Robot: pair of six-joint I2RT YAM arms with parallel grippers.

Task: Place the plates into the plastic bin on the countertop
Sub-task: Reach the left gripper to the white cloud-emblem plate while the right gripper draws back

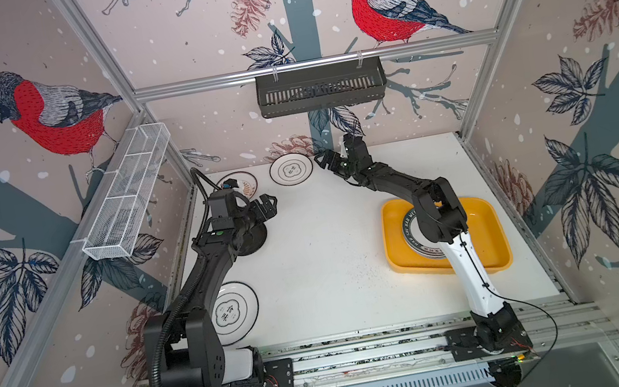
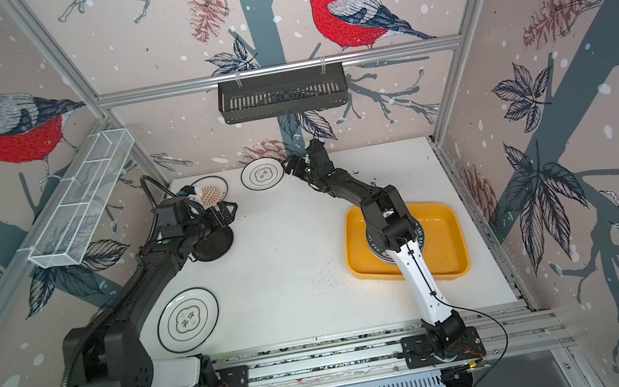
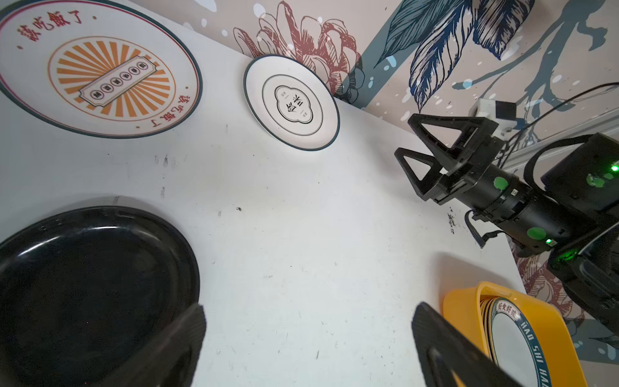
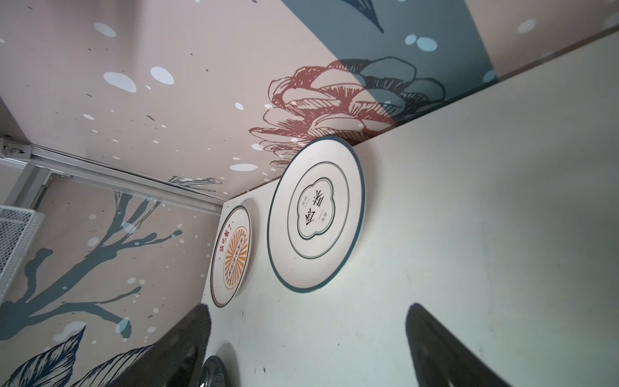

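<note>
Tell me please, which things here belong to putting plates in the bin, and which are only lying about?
For the job: yellow bin, lettered plates stacked inside it, black plate, sunburst plate, far flower plate, near flower plate, countertop.
Only lying about: black slotted basket, white wire-mesh basket, both mounted on the frame.

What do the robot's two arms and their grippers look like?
Both arms are black with one white link near the base. The left arm carries a ribbed black hose; the right arm a thin black cable. The left gripper and right gripper have black triangular open-frame fingers.
</note>
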